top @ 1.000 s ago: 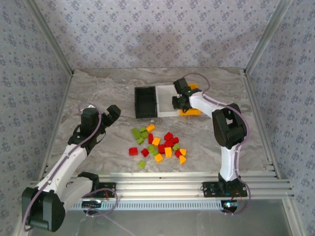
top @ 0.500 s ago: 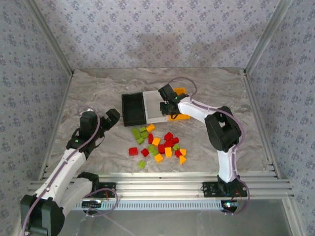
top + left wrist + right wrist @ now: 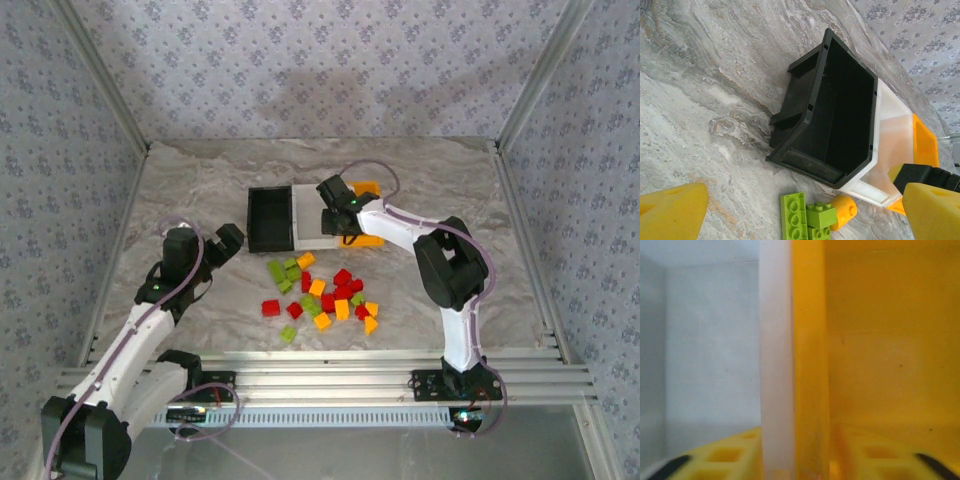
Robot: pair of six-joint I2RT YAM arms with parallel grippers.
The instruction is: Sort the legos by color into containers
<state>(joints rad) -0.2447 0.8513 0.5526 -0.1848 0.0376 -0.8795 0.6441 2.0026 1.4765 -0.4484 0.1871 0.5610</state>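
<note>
Top external: the right gripper [image 3: 338,212] sits on the containers [image 3: 296,215], at the junction of the white bin [image 3: 310,238] and the orange bin [image 3: 370,188]; the left gripper [image 3: 224,241] hovers just beside the black bin [image 3: 254,222], jaws apart, empty; the legos [image 3: 322,295] lie loose on the table [image 3: 200,180], just in front of the row.

Left wrist: the fingertips [image 3: 671,214] stand wide apart with nothing between them; the black bin is empty; a green lego [image 3: 794,217] lies near its front corner.

Right wrist: the fingers [image 3: 725,457] flank the doubled white-and-orange wall; whether they press on it or merely stand beside it cannot be told.

Procedure, as judged: the step appears to be placing the row; confirm both fingers are off the wall; withdraw straight up, never sideways, lest the row be dragged; then take one brick from the pile's edge.
</note>
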